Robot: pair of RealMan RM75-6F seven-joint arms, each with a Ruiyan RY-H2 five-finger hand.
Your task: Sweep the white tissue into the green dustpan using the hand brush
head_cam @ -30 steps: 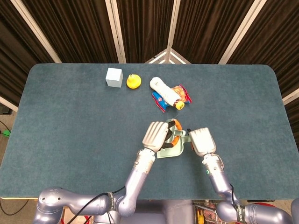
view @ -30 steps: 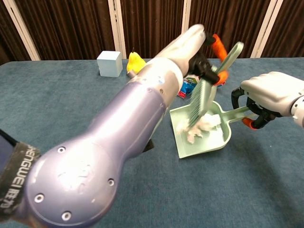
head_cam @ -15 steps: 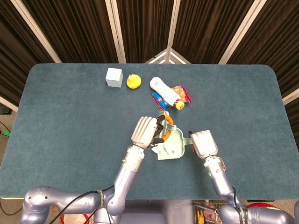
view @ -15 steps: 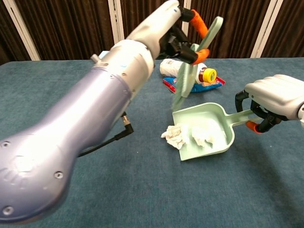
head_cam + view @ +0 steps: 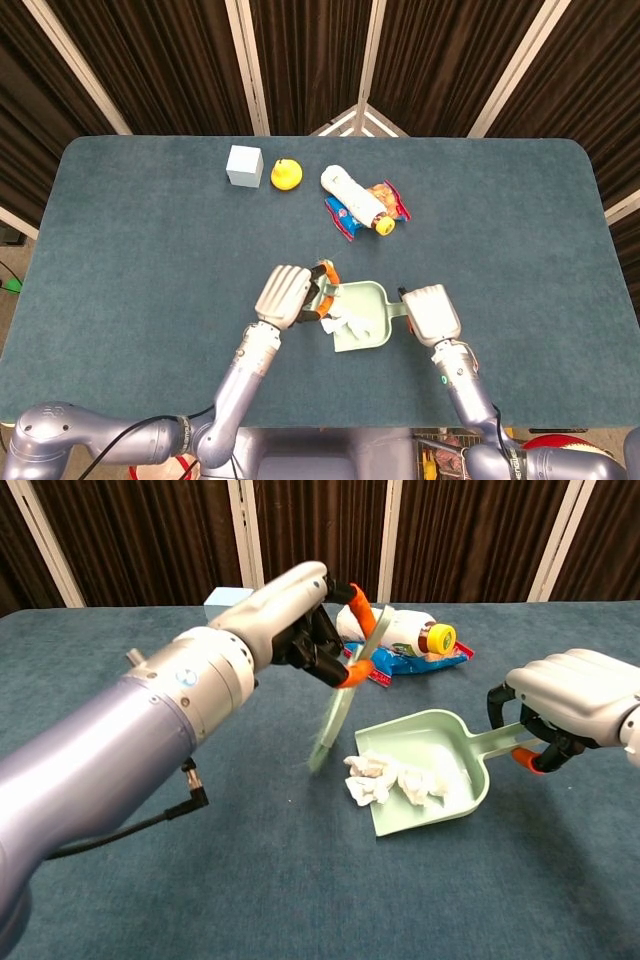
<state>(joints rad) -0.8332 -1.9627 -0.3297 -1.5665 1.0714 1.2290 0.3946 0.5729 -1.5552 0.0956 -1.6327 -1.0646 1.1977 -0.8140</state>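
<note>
The left hand (image 5: 300,630) has its fingers (image 5: 318,652) wrapped around the green grip of the hand brush (image 5: 340,705), whose pale green head hangs tilted down toward the blue worktop (image 5: 150,880), just left of the green dustpan (image 5: 450,742). The right hand (image 5: 570,695) grips the dustpan's handle, fingers closed around it, and the pan sits low over the worktop with its open mouth facing the brush. The white tissue (image 5: 385,778) lies crumpled at the pan's mouth, part of it over the front lip and part inside on the pan floor; the brush tip stands just beside it, and I cannot tell whether the two touch. Behind the brush, toward the far edge, a white bottle (image 5: 400,630) with a yellow cap lies on its side on a blue and red packet (image 5: 420,660). In the head view, a yellow toy pear (image 5: 286,174) and a pale blue cube (image 5: 244,165) sit just beside each other to the left of the bottle, well apart from the pan. Dark curtains (image 5: 150,60) hang beyond the worktop.
</note>
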